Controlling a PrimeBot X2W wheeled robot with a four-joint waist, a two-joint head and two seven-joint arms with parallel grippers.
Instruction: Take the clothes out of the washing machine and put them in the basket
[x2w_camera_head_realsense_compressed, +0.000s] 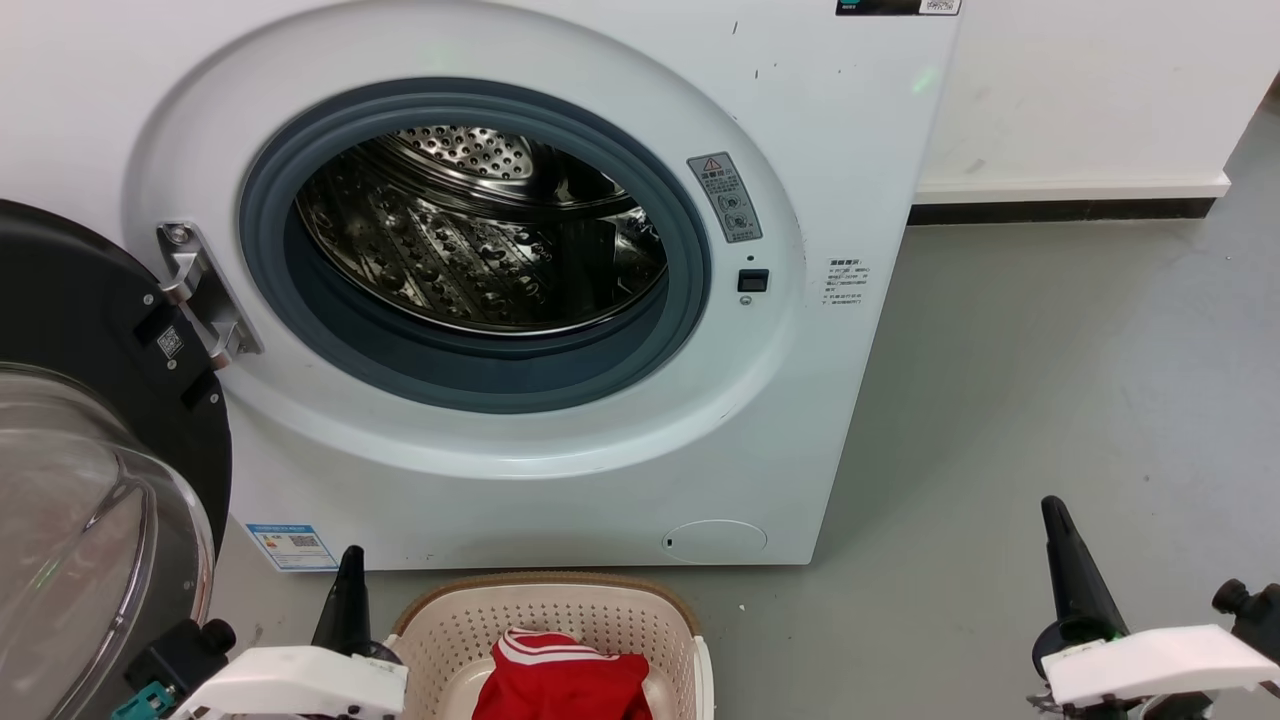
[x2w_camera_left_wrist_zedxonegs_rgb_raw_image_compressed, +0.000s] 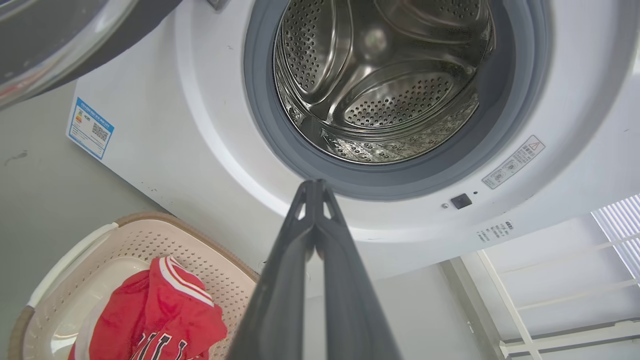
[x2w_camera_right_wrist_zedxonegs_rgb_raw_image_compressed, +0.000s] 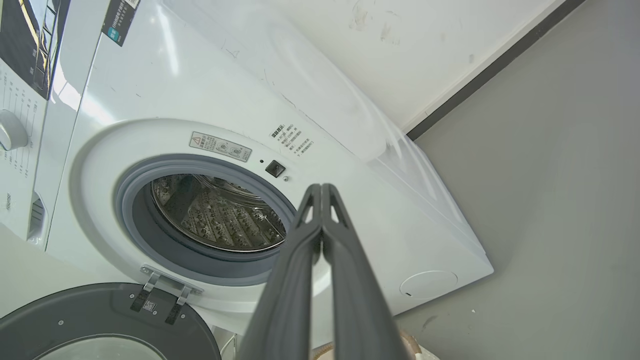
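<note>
Smooth grey floor (x2w_camera_head_realsense_compressed: 1050, 400); white wall (x2w_camera_head_realsense_compressed: 1080, 90) with black baseboard (x2w_camera_head_realsense_compressed: 1060, 211) at its foot

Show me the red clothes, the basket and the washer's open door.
red clothes (x2w_camera_head_realsense_compressed: 560, 688): head view, middle of the red fabric.
basket (x2w_camera_head_realsense_compressed: 545, 610): head view, its perforated back wall.
door (x2w_camera_head_realsense_compressed: 65, 300): head view, its black rim.
</note>
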